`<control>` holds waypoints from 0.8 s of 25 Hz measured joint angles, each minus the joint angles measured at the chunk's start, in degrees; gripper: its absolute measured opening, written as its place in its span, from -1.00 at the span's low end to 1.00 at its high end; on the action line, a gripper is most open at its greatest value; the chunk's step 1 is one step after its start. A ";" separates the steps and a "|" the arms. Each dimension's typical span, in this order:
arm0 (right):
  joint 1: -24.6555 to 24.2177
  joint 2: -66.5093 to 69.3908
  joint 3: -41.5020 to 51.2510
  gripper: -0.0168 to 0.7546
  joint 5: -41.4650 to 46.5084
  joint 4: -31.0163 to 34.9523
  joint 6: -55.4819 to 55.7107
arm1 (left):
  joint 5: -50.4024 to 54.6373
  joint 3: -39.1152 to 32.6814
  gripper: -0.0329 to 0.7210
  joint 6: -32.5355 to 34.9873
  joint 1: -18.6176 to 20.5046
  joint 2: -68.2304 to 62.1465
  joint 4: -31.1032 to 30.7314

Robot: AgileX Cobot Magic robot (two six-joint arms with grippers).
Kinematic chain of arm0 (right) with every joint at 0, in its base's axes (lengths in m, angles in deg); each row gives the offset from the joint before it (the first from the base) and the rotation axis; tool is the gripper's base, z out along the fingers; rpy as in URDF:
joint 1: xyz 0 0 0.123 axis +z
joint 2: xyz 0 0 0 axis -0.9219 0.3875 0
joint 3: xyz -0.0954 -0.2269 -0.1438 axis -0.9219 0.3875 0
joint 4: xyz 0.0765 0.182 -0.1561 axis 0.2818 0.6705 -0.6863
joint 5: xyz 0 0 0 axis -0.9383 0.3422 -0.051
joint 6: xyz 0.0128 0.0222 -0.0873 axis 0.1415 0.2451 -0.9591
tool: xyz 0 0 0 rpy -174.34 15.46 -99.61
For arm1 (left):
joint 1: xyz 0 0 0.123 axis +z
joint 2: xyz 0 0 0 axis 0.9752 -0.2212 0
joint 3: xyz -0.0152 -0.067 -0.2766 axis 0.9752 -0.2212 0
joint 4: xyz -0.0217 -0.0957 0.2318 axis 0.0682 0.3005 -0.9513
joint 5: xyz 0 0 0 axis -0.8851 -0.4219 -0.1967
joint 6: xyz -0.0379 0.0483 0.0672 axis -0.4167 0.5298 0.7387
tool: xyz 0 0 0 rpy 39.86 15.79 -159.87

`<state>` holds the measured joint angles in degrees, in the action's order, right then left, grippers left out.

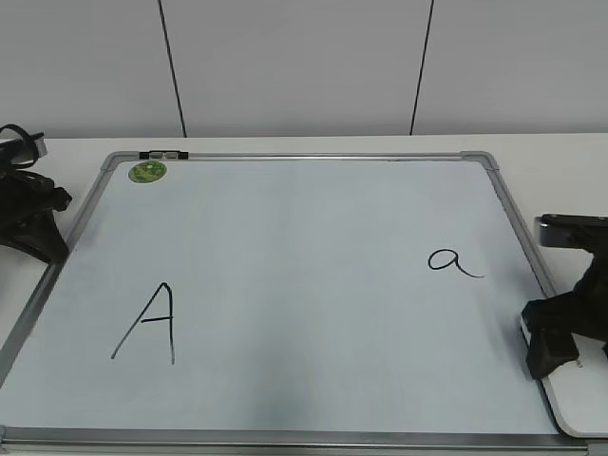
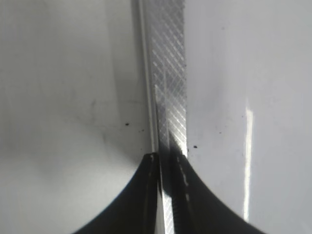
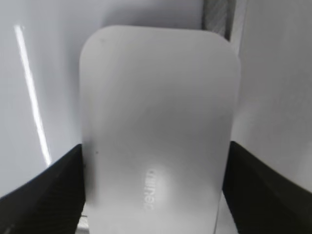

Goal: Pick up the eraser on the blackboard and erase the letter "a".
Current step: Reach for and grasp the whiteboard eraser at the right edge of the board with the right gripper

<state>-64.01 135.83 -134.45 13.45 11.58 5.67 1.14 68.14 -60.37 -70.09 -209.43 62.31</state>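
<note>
The blackboard [image 1: 304, 256] is a white board with a silver frame, lying flat on the table. The small cursive letter "a" [image 1: 449, 260] is on its right side. The white eraser [image 1: 581, 410] lies at the board's right edge, below and to the right of the "a". My right gripper [image 1: 551, 347] straddles it. In the right wrist view the eraser [image 3: 156, 92] fills the frame, and the gripper's [image 3: 155, 151] black fingers flank both long sides. My left gripper [image 1: 52, 249] is shut and empty at the board's left frame [image 2: 168, 73], its fingertips [image 2: 165, 158] over the metal strip.
A large capital "A" [image 1: 150, 323] is on the board's left side. A round green sticker [image 1: 147, 172] and a small black clip [image 1: 163, 154] sit at the far left corner. A white wall with two dark seams stands behind the table.
</note>
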 joint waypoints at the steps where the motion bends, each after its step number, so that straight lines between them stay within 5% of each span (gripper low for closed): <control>1: 0.00 0.25 0.00 0.64 -0.10 0.09 0.00 | 0.00 0.00 -0.82 0.00 0.00 0.00 0.00; 7: 0.00 0.66 0.00 0.45 -0.10 0.53 0.12 | 0.00 0.00 -0.82 0.00 0.00 0.00 0.00; 20: 0.00 -5.08 0.00 0.44 1.92 0.66 0.12 | 0.00 0.00 -0.82 0.00 0.00 0.00 0.00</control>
<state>-64.01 130.75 -134.45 15.37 12.24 5.79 1.14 68.14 -60.37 -70.09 -209.43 62.31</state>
